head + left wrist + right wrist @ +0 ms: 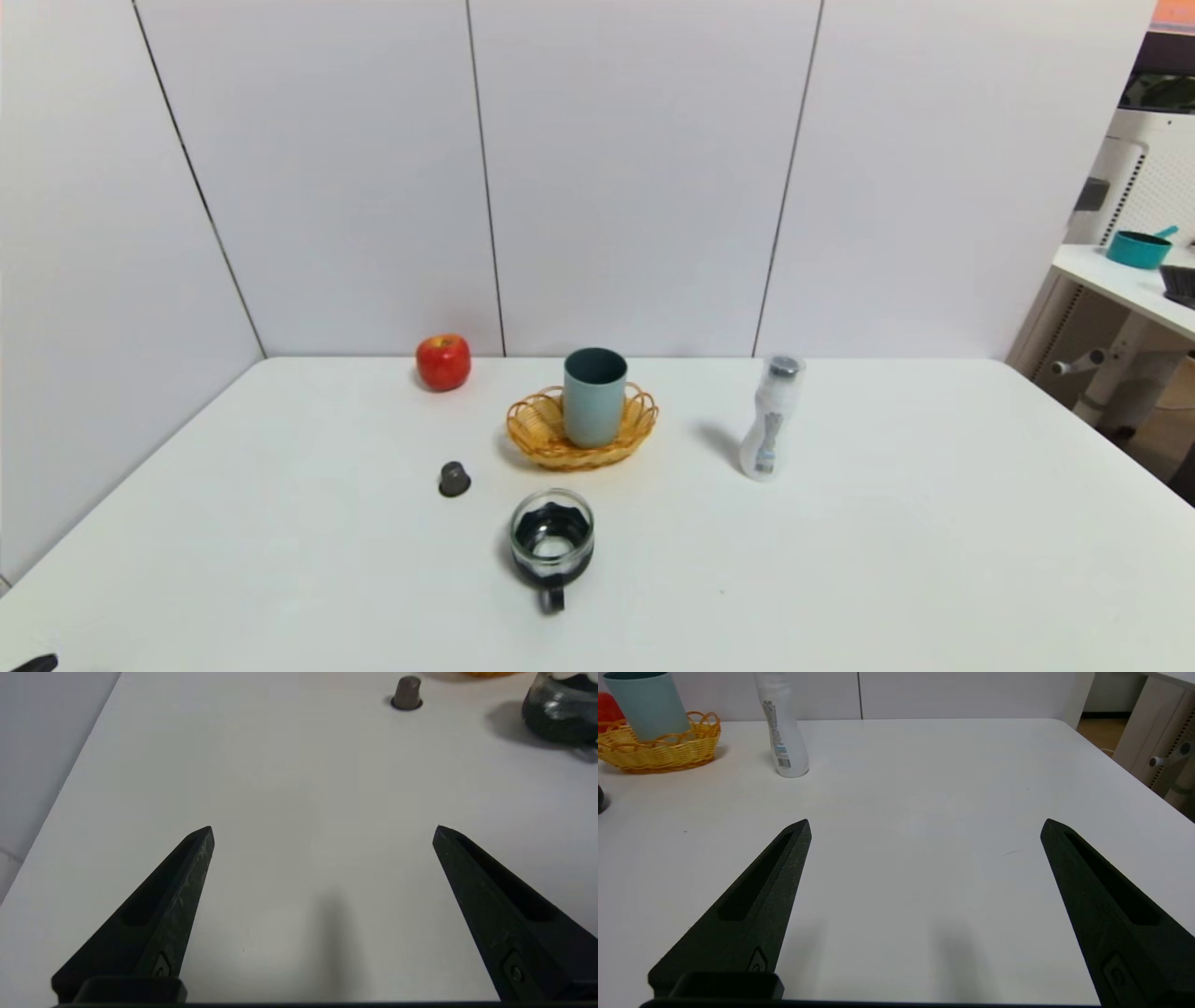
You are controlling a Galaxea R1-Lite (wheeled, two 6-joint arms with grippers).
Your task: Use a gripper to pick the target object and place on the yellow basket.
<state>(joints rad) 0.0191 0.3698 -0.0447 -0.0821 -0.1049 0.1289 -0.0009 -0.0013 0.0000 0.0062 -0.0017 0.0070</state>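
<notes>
In the head view the teal-grey cup point(595, 397) is covering the middle of the yellow basket point(537, 422), so the basket's floor is hiding behind it. Only a dark sliver of the left gripper point(37, 664) is showing at the bottom corner. In the left wrist view the glass mug point(563, 711) and the basket point(486, 674) are being cut by the picture's edge. In the right wrist view the cup's point(644, 704) rim and the white bottle's point(784, 732) top are running out of frame, and the red apple point(607, 711) is peeking from behind the cup. The bottle's label print is staying too small to read.
</notes>
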